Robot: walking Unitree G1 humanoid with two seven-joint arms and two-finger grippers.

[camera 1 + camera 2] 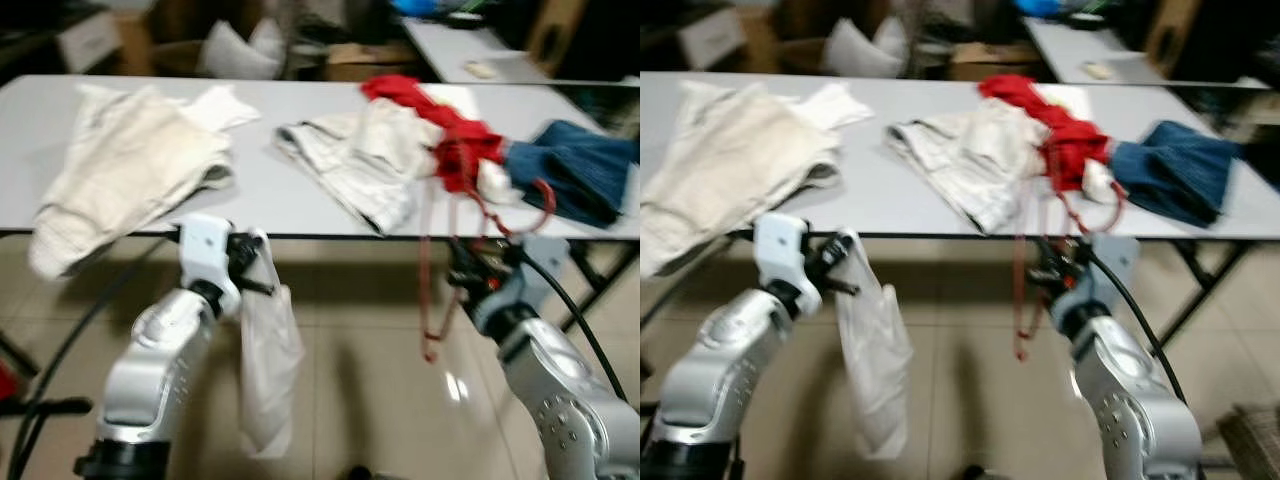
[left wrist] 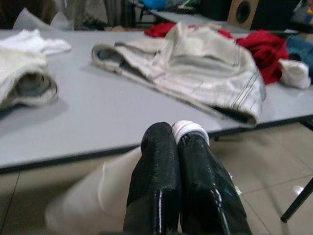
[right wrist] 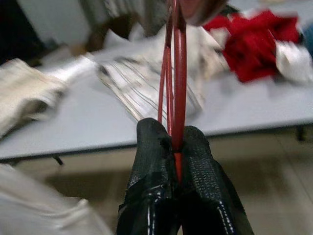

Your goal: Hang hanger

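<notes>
Red wire hanger (image 3: 177,73), thin, clamped in right pincer (image 3: 177,147)

One grey table (image 1: 250,190) spans the middle of the frame, and a second table (image 1: 450,45) stands at the upper right. At least five garments lie on the near table: two cream ones, left (image 1: 120,170) and centre (image 1: 360,160), a white one beside the left one, one red (image 1: 440,125) and one pair of jeans (image 1: 580,170) at right. One red hanger (image 1: 432,270) dangles lower right, one white cloth (image 1: 265,350) lower centre. Two silver arms, lower left (image 1: 160,370) and lower right (image 1: 560,390).
</notes>
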